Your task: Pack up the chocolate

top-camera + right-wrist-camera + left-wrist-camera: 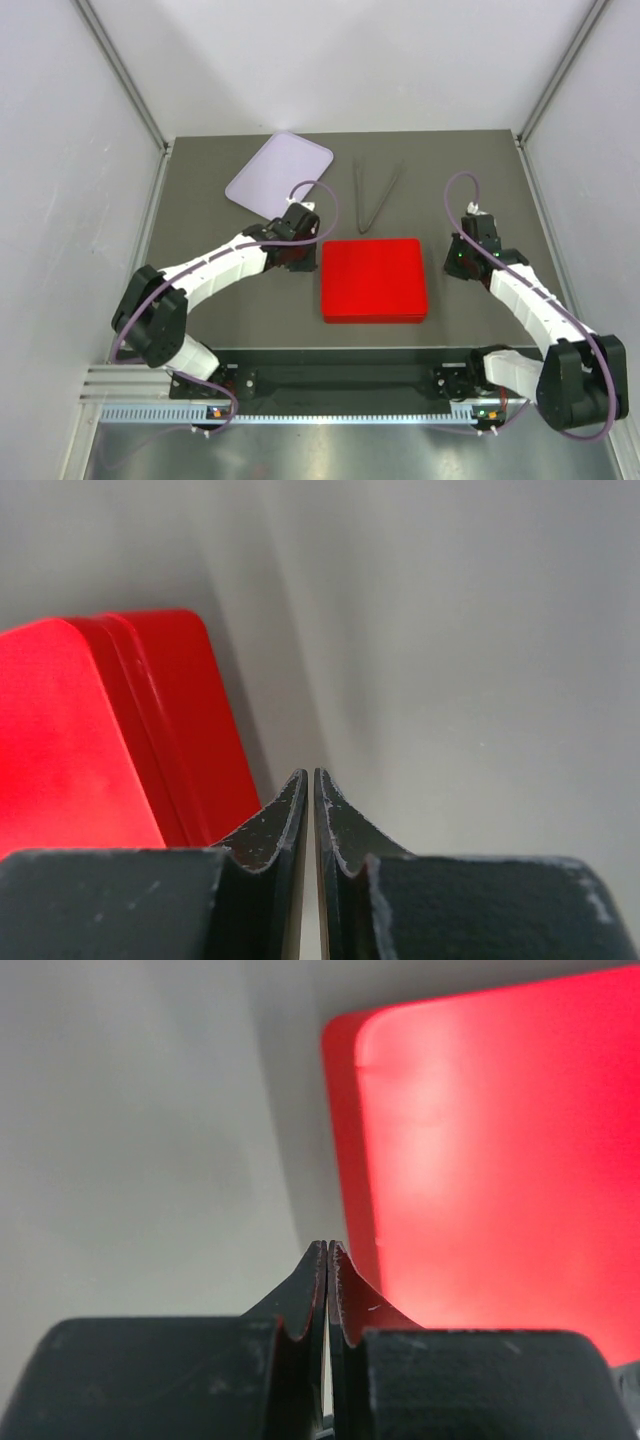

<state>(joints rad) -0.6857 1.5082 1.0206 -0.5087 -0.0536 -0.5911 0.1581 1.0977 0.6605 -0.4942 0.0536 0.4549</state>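
1. Top cam: a closed red box [374, 280], flat and square w/ rounded corners, sits mid-table [220, 320]. Behind it, to the left, is an empty-looking lavender tray [279, 172]. Thin metal tongs [375, 195] lie just right of the tray, apart from the box. The left gripper [303, 258] is low, just beside the box's far-left corner. The right gripper [460, 263] is near the box's right edge, w/ a gap between them.
2. Left wrist cam: left gripper [328, 1250] fingertips are pressed together, nothing between them. A blurry corner of the red box [490, 1160] fills the right side.
3. Right wrist cam: right gripper [310, 777] fingers are closed to a hairline slit, gripping nothing. The red box [70, 740] is at left.
4. The chocolate can't be seen in any view.
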